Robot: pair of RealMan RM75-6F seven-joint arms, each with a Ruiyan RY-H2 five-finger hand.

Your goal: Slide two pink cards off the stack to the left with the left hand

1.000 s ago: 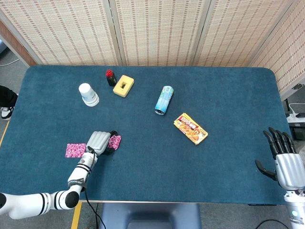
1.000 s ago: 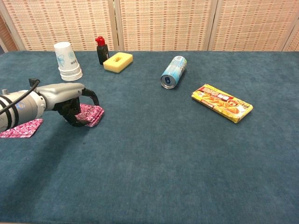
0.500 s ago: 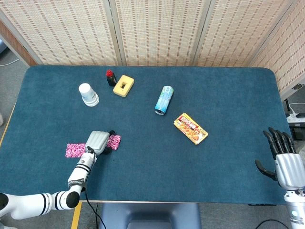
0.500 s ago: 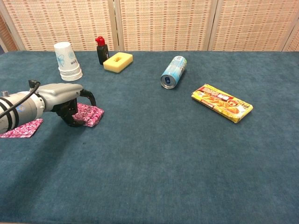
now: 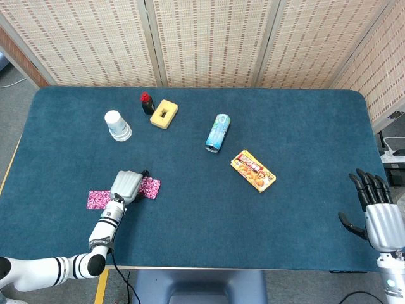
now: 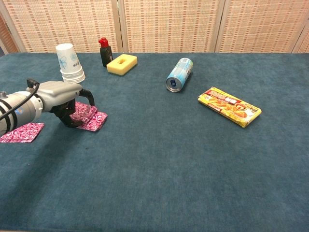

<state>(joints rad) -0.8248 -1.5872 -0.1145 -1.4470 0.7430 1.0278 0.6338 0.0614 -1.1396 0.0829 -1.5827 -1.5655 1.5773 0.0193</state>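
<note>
A small stack of pink patterned cards lies on the blue table. Its top card is shifted left and off square with the rest. My left hand rests palm down over that card with its fingers curled onto it. One more pink card lies flat further left, apart from the stack. My right hand hangs at the table's right front edge in the head view, fingers spread, holding nothing.
Stacked paper cups, a small dark bottle with a red cap and a yellow sponge stand behind the stack. A can lies on its side at centre. A snack packet lies to the right.
My left hand has drawn back to the left, dragging the top card partly off the stack. The right hand has not moved.
</note>
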